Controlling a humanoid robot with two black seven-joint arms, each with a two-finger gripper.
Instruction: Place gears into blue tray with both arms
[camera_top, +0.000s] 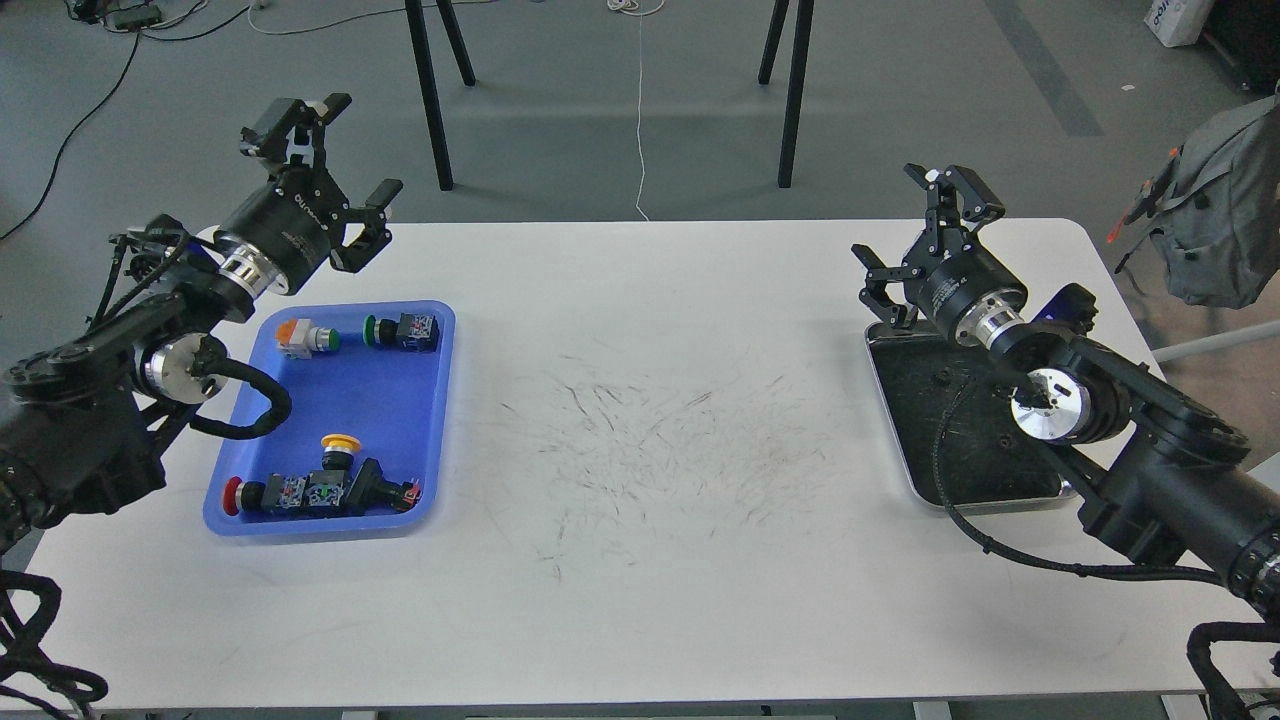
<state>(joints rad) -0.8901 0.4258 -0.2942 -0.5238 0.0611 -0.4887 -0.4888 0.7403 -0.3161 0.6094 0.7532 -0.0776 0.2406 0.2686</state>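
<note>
2 grippers, left and right, both wide, empty. Gears in silver tray, right worktop edge: prob light, stiff, slippery; pinch rim. Blue tray left.

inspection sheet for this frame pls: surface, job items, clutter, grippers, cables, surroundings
Surface: white table, dark scuff marks at centre.
Job's things: blue tray at left; silver tray at right, a few small dark specks inside, too small to confirm as gears.
Clutter: five push-button switches in the blue tray.
Grippers: left gripper open, raised, holding nothing; right gripper open, raised above the silver tray, holding nothing.
Cables: black cable loops along both arms; white cord on floor.
Surroundings: black stand legs, grey backpack.
</note>
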